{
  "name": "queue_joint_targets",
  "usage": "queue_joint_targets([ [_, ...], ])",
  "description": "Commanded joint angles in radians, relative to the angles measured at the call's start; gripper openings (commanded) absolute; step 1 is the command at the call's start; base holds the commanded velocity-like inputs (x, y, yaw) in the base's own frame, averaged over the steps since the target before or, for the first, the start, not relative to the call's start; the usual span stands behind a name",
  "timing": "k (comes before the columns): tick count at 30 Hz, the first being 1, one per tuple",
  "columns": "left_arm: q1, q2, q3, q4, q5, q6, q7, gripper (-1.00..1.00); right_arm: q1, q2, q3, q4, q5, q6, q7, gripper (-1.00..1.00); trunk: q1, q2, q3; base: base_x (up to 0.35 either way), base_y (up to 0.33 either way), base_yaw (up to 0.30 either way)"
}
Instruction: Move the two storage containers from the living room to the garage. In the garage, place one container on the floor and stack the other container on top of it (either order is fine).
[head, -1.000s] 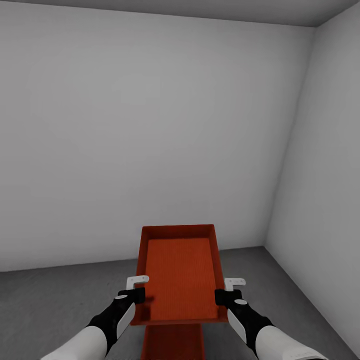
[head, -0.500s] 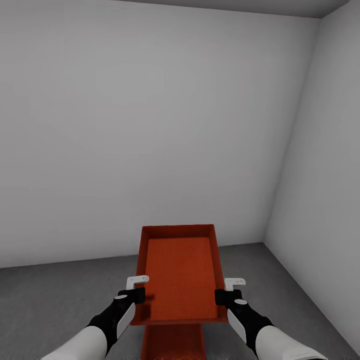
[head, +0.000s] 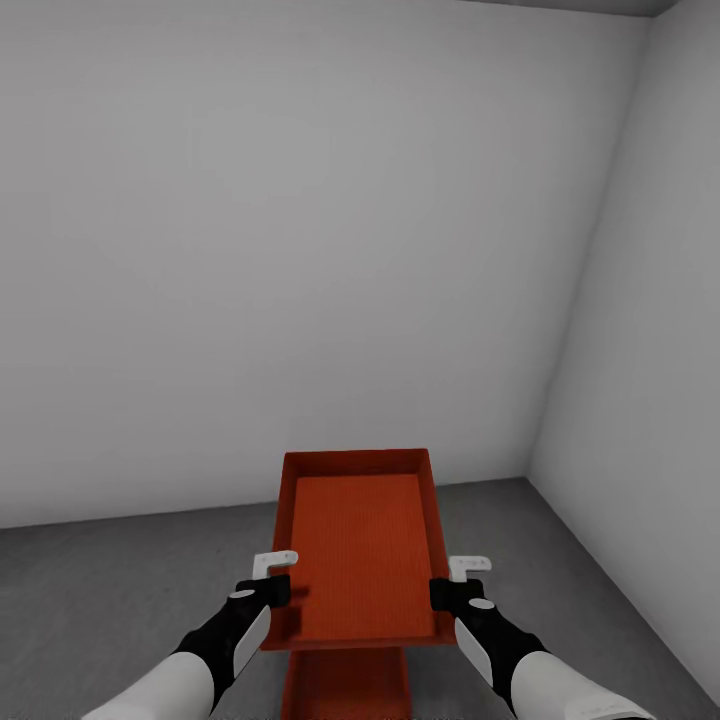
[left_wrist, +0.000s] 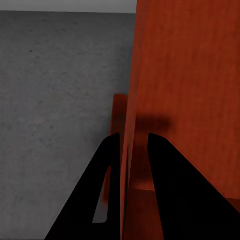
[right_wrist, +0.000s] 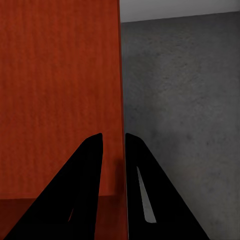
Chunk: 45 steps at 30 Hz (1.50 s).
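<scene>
Hands (head: 276, 590) (head: 458, 590) still clamp container (head: 360, 560); view tilted down.

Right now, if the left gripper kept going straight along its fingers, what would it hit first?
Nothing new soon: the left gripper is already clamped on the held container's side wall, and its line runs along that wall. Past it, the lower container and grey floor lie ahead, though depth is unclear.

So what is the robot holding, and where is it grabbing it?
An orange-red storage container, held by both long side walls: the left end effector pinches one wall, the right end effector the other.
</scene>
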Motion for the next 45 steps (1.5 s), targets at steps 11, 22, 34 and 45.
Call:
queue_joint_targets([
  [11, 0.0, 0.032, 0.016, -0.013, -0.012, -0.037, 0.025, -1.0, 0.0, -0.005, 0.0, 0.003, -0.009, -0.003, -0.008, -1.0, 0.0, -0.001, -0.018, 0.0, 0.0, 0.0],
  [22, 0.0, 0.032, 0.016, -0.013, -0.013, -0.037, 0.025, -1.0, 0.0, -0.005, 0.0, 0.004, -0.009, -0.003, -0.008, -1.0, 0.0, -0.001, -0.036, 0.0, 0.0, 0.0],
  [34, 0.0, 0.032, 0.016, -0.013, -0.012, -0.037, 0.025, -1.0, 0.0, -0.006, 0.0, 0.003, -0.009, -0.003, -0.008, -1.0, 0.0, -0.001, -0.055, 0.0, 0.0, 0.0],
  [45, 0.0, 0.032, 0.016, -0.013, -0.013, -0.037, 0.025, -1.0, 0.0, -0.006, 0.0, 0.003, -0.009, -0.003, -0.008, -1.0, 0.0, -0.001, -0.073, 0.0, 0.0, 0.0],
])
